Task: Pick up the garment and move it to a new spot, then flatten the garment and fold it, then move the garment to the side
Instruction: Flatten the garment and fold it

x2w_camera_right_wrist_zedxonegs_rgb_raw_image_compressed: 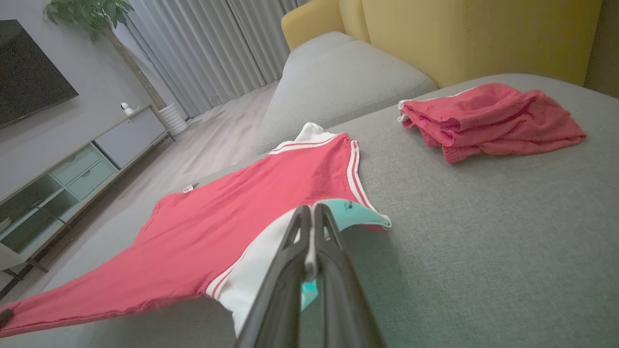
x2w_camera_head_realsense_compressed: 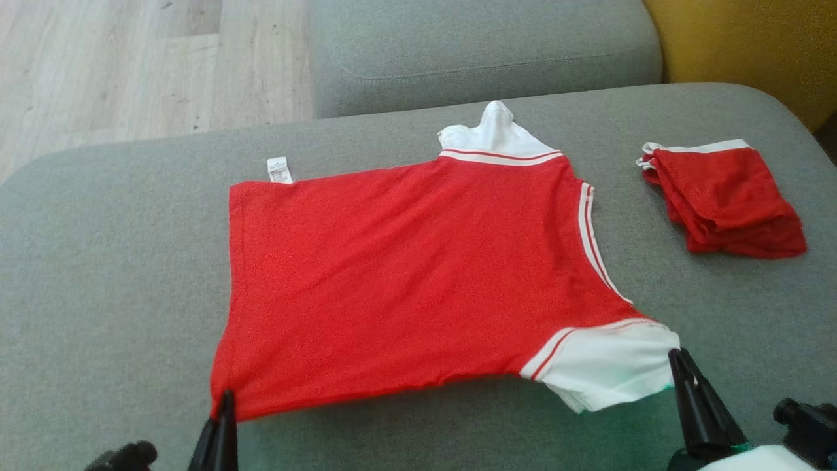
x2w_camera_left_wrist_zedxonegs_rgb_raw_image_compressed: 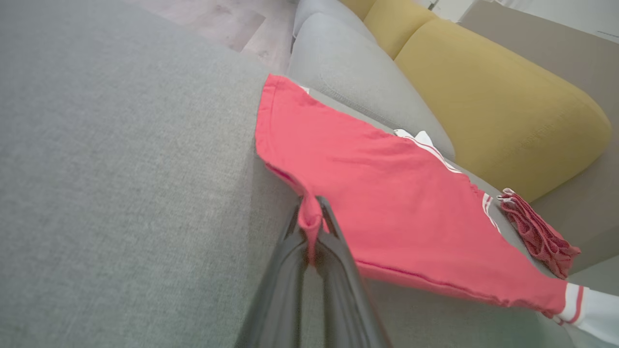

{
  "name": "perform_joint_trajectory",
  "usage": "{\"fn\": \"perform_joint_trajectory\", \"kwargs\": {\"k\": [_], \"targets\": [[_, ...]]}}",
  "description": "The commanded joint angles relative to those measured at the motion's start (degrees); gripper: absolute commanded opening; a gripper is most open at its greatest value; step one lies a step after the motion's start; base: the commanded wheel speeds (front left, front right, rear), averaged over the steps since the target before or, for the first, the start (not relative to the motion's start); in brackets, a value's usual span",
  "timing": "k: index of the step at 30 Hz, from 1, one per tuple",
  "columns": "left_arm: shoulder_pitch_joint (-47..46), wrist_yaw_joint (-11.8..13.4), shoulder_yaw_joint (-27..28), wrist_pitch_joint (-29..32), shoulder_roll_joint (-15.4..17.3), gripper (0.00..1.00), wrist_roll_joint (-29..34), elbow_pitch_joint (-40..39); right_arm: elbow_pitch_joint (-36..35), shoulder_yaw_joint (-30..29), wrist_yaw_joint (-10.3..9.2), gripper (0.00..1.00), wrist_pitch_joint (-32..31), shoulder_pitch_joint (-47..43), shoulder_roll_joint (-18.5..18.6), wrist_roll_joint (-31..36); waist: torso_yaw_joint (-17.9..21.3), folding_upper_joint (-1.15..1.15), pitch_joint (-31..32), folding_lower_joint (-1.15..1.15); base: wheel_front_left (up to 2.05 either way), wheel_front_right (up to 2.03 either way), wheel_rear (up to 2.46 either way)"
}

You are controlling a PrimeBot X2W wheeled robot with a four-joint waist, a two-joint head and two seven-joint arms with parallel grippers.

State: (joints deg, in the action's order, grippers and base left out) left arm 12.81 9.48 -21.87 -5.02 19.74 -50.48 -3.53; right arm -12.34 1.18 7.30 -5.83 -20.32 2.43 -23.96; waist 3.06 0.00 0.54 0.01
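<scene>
Head view shows you the red shirt [x2w_camera_head_realsense_compressed: 405, 275] mid-frame on the grey cushion [x2w_camera_head_realsense_compressed: 98, 294], long axis left-right, hem left, neckline right. Left gripper [x2w_camera_head_realsense_compressed: 225, 399] clamps its lower-left hem corner; right gripper [x2w_camera_head_realsense_compressed: 677, 356] clamps the lower-right white sleeve [x2w_camera_head_realsense_compressed: 608, 373].

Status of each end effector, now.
Left end effector: closed, pinching the red shirt by a bottom hem corner.
Right end effector: closed, pinching that shirt's white sleeve.
</scene>
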Motion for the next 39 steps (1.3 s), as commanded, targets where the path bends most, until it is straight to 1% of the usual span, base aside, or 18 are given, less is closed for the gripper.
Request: {"fn": "perform_joint_trajectory", "kwargs": {"k": [1,4,8,14,18,19,25,31,35,36,37,38,39], "targets": [[-3.0,-0.3,2.2,0.1,-0.1,0.00,-0.4,-0.9,-1.2,0.7,0.19,0.00,0.2,3.3,0.4,0.2,-0.3,0.00,-0.3,-0.01,0.00,0.00,0.00],[-4.7,-0.7,1.6,0.7,-1.1,0.00,-1.1,1.1,1.4,0.4,0.19,0.00,0.5,5.6,0.4,0.3,-0.9,0.00,-0.8,-0.01,0.00,0.00,0.00],[-8.0,-1.3,2.1,1.5,-3.3,0.00,-3.5,2.7,5.4,-0.1,0.19,0.00,1.1,10.4,0.4,0.0,-1.5,0.00,-2.1,-0.01,0.00,0.00,0.00],[-15.0,-2.1,3.7,3.0,-7.3,0.00,-8.2,5.8,12.7,-1.0,0.19,0.00,2.2,20.1,0.4,0.4,-2.6,0.00,-4.8,-0.01,0.00,0.00,0.00],[-19.8,-1.7,5.1,2.7,-9.3,0.00,-9.5,9.6,18.6,-1.1,0.19,0.00,3.2,27.4,0.4,1.0,-2.9,0.00,-6.9,-0.01,0.00,0.00,0.00],[-19.8,-1.7,5.1,2.7,-9.3,0.00,-9.5,9.6,18.6,-1.1,0.19,0.00,3.2,27.4,0.4,1.0,-2.9,0.00,-6.9,-0.01,0.00,0.00,0.00],[-25.4,-1.4,6.1,2.2,-10.7,0.00,-10.2,16.0,28.1,-0.8,0.19,0.00,4.9,37.1,0.4,2.5,-3.3,0.00,-9.8,-0.01,0.00,0.00,0.00],[-29.3,-2.3,5.9,1.5,-11.4,0.00,-9.7,21.1,37.1,-0.5,0.19,0.00,6.7,43.8,0.4,4.3,-3.7,0.00,-11.3,-0.01,0.00,0.00,0.00],[-30.9,-2.6,5.8,1.0,-11.7,0.00,-9.4,23.6,42.6,0.2,0.19,0.00,6.8,47.1,0.4,4.8,-3.9,0.00,-11.8,-0.01,0.00,0.00,0.00],[-31.3,-2.6,5.7,0.8,-11.7,0.15,-9.2,24.0,43.9,0.4,0.19,0.00,7.0,47.9,0.4,4.7,-3.9,0.00,-11.9,-0.01,0.00,0.00,0.00],[-31.5,-2.8,5.6,0.6,-11.8,0.45,-9.0,24.4,45.1,0.5,0.19,0.00,7.4,48.8,0.4,4.6,-4.0,0.00,-11.9,-0.01,0.00,0.00,0.00],[-32.3,-3.0,5.3,-0.2,-11.8,1.00,-8.3,25.5,49.2,1.1,0.19,0.58,8.4,51.7,0.4,4.5,-4.0,0.00,-12.0,-0.01,0.00,0.00,0.00],[-32.4,-3.0,5.1,-0.4,-11.6,1.00,-7.9,25.7,50.8,1.3,0.19,0.97,8.8,52.8,0.4,4.4,-4.1,0.00,-12.0,-0.01,0.00,0.00,0.00]]}}
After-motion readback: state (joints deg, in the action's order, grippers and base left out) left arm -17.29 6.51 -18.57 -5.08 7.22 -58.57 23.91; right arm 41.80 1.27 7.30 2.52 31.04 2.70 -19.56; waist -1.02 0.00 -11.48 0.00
